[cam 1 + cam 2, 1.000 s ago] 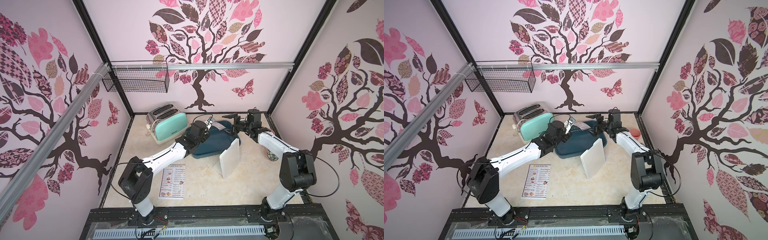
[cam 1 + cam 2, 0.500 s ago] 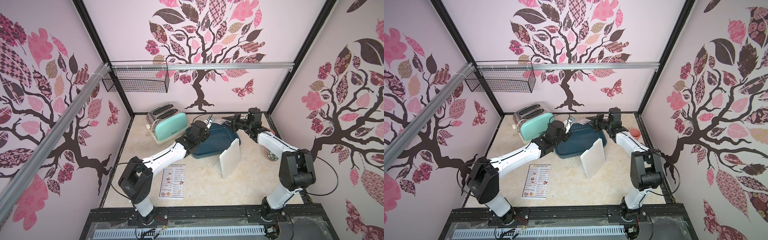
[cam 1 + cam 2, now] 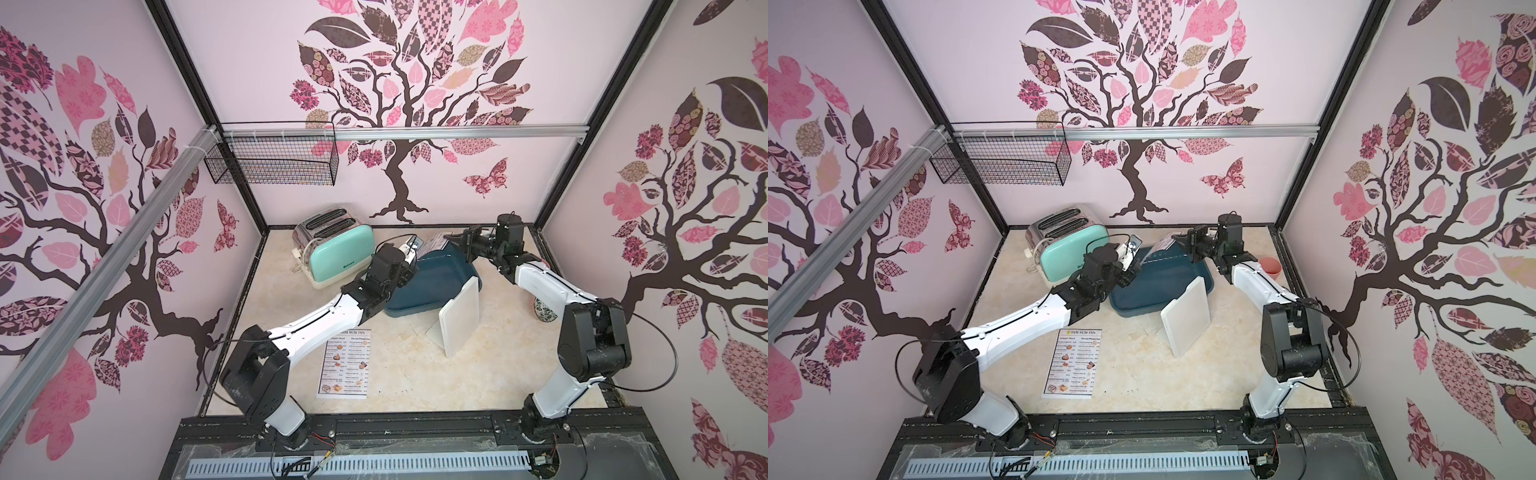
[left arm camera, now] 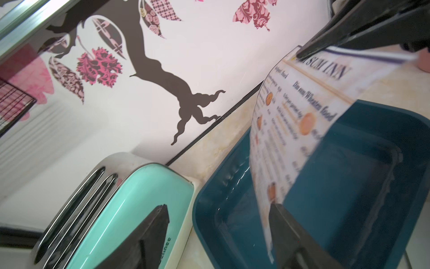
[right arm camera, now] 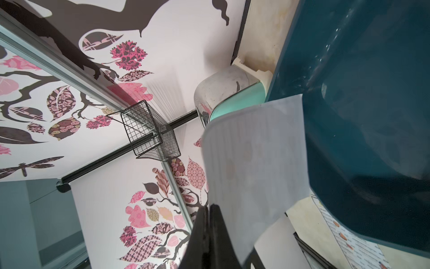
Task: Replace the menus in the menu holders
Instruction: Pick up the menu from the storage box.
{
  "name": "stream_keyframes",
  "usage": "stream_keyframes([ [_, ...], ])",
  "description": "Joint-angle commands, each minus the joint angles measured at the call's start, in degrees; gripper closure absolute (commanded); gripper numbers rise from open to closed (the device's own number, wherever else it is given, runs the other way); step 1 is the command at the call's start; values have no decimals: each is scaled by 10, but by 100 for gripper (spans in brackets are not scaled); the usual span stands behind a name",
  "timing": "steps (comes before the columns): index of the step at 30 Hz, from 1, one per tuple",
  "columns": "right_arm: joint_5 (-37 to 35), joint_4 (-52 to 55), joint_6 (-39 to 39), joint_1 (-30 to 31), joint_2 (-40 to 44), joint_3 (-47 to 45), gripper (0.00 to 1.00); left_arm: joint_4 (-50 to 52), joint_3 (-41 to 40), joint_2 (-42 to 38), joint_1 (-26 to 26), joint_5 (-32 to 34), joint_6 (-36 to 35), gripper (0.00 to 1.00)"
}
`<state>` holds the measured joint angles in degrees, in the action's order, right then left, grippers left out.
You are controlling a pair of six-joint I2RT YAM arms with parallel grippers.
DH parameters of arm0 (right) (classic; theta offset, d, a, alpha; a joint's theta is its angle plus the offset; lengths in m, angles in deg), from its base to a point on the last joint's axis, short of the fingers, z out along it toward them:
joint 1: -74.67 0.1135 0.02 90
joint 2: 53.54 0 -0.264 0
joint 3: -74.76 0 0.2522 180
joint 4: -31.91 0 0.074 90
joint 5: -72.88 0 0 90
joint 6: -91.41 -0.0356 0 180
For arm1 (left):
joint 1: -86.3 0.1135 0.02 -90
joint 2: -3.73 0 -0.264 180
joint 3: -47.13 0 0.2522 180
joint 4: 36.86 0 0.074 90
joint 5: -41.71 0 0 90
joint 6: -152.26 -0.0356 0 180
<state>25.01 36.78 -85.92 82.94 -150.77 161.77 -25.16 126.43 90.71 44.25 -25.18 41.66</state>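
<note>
Two menus are in view. The raised menu hangs over the dark blue tub, pinched at its "DIM SUM INN" heading end by the right tool. That tool's jaws are pressed together on the paper's edge. The right wrist view shows the same grip from behind, with the blank back of the sheet curving away from the closed fingers.

The sheet sags and bends, its printed side turned toward the left wrist camera. Its lower end reaches down just beside one finger of the left tool; whether paper and finger touch cannot be told. The left tool's jaws stand wide apart and grip nothing. One finger shows in front of the mint-green toaster and the other over the tub.

In both top views the two tools meet above the far end of the tub, near the back wall, with the toaster just beside the tub on the left.

The flat menu lies printed side up on the tabletop toward the front, beside the left arm. It is apart from both tools.

The menu holder stands upright on its foot at the tub's near right corner, to the right of the flat menu. Its visible face looks plain white, and whether any sheet sits inside it cannot be told.
</note>
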Motion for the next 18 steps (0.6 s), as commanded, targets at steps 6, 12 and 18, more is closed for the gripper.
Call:
stream_keyframes([
  [6,-118,362,561,7,54,220,100,98,15,-157,51,-70,41,26],
  [12,-134,410,782,17,165,202,100,178,101,-181,82,-246,42,29],
  [18,-156,516,996,53,267,220,100,258,215,-144,82,-468,15,26],
])
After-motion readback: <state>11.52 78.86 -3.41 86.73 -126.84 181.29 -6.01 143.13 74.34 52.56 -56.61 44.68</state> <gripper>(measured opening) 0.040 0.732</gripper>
